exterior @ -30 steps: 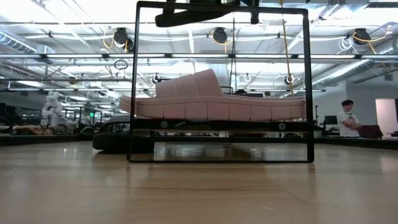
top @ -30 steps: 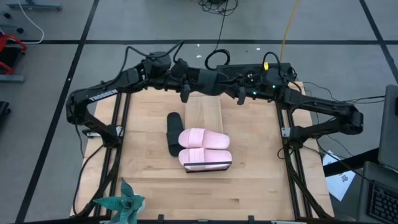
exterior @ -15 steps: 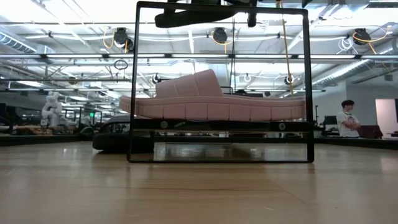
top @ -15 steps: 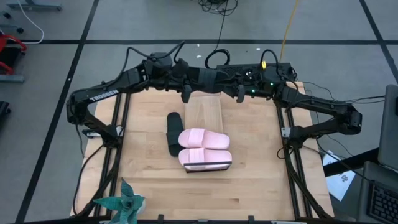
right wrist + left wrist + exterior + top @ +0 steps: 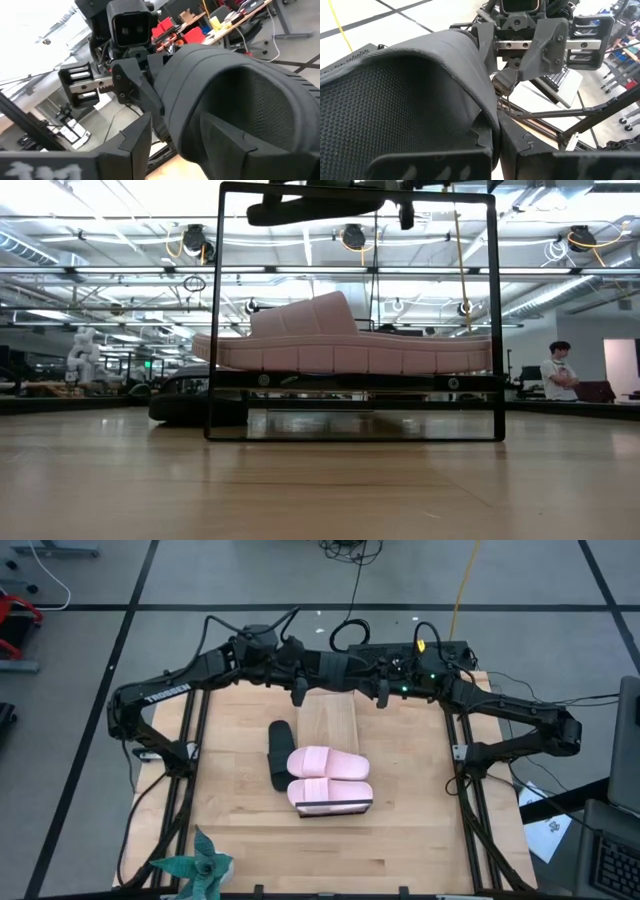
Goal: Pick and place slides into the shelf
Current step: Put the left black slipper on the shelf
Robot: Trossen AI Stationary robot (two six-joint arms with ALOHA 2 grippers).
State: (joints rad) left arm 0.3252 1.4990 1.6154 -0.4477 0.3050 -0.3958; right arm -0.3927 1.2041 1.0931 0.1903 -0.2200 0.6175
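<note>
One black slide (image 5: 338, 665) hangs in the air between both grippers, above the far end of the shelf (image 5: 330, 720); the low view shows it (image 5: 310, 205) over the shelf's dark frame (image 5: 355, 188). My left gripper (image 5: 312, 668) is shut on its left end and my right gripper (image 5: 370, 670) is part open around its right end. Two pale pink slides (image 5: 328, 775) lie side by side on the shelf's near end. The other black slide (image 5: 280, 755) lies sole down on the table, against the shelf's left side. My left gripper pinches the black slide's end edge (image 5: 487, 127) between its two fingers, coming level from the table's left. The slide is lifted clear and reaches across to the other gripper. My right gripper is part open around the edge of the ribbed strap at the opposite end, coming level from the table's right. The slide is held clear of the shelf.
The shelf stands in the middle of the wooden tabletop (image 5: 400, 830), running from far to near, and its far half (image 5: 330, 720) is bare wood. A green paper plant (image 5: 195, 865) sits at the near left corner. A person (image 5: 560, 370) stands in the room beyond.
My right gripper has edged slightly toward the table's left, with the held black slide. The slides on the shelf and on the table have stayed put.
</note>
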